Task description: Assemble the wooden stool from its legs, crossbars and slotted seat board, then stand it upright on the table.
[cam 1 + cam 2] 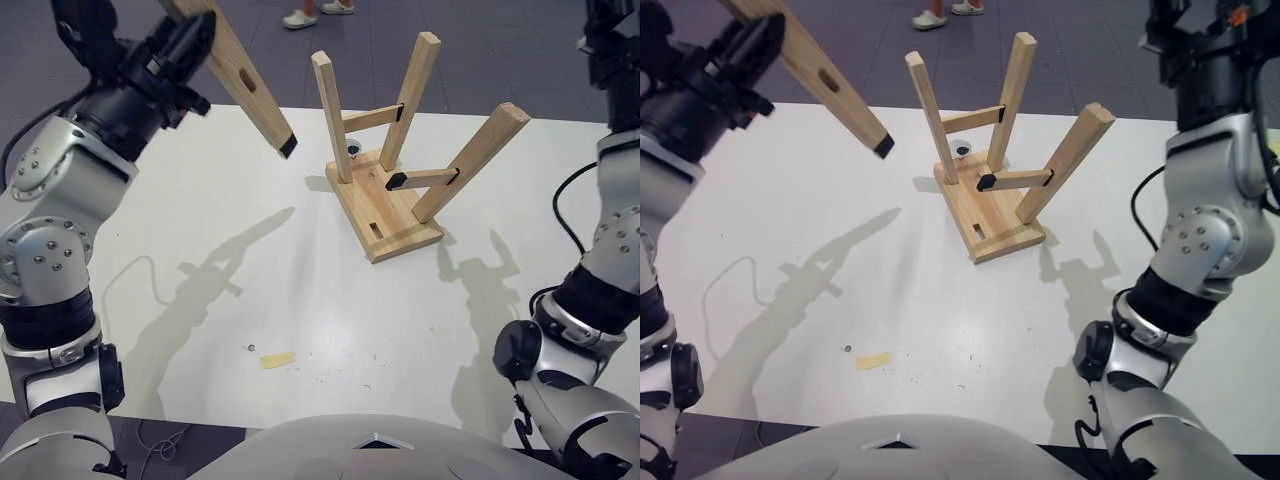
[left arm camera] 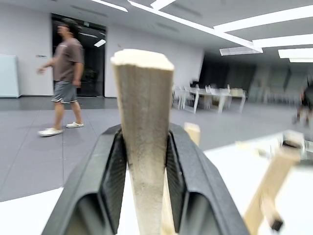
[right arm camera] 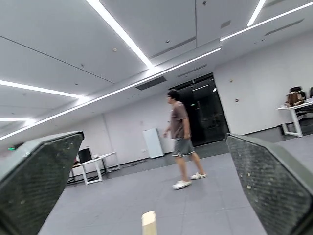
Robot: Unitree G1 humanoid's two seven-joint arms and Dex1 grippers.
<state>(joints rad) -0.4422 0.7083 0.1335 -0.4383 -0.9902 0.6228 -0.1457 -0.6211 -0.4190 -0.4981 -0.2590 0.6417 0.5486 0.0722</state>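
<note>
Seat board (image 1: pixel 400 238) lies underside up on the white table (image 1: pixel 300 300), towards the far middle. Three legs stand in it, splayed upward: the left leg (image 1: pixel 331 115), the middle leg (image 1: pixel 408 100) and the right leg (image 1: pixel 470 162). One crossbar (image 1: pixel 372 119) joins the left and middle legs. A second crossbar (image 1: pixel 425 179) projects from the right leg, with its dark-capped end free near the middle leg's base.

Left gripper (image 2: pixel 145 139) is clamped on the fourth leg (image 1: pixel 250 88), with both pads flat against its sides. This leg is held raised over the far left of the table, slanting down towards the seat board, dark-capped end lowest and well apart from the assembly.

Right gripper (image 3: pixel 155 142) is raised high on the right, its fingers spread wide with nothing between them.

A yellow tape scrap (image 1: pixel 277 359) lies on the near part of the table.
</note>
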